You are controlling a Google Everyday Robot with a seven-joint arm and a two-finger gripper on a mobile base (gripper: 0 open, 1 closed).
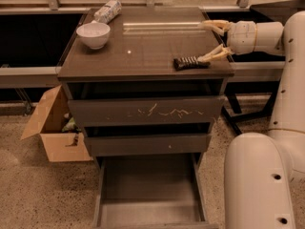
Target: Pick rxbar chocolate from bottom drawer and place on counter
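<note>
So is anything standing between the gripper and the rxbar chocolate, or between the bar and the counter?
Nothing visible. The rxbar chocolate lies flat on the counter near its front right edge; the gripper is open just right of it. The bowl and packet sit far left.

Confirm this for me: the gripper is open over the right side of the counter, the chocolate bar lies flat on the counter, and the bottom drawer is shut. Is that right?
Not quite. The camera view shows the bottom drawer pulled open, not shut, with its grey floor in view. The rest holds: the gripper is open over the right side of the counter, and the rxbar chocolate lies flat on the counter.
</note>
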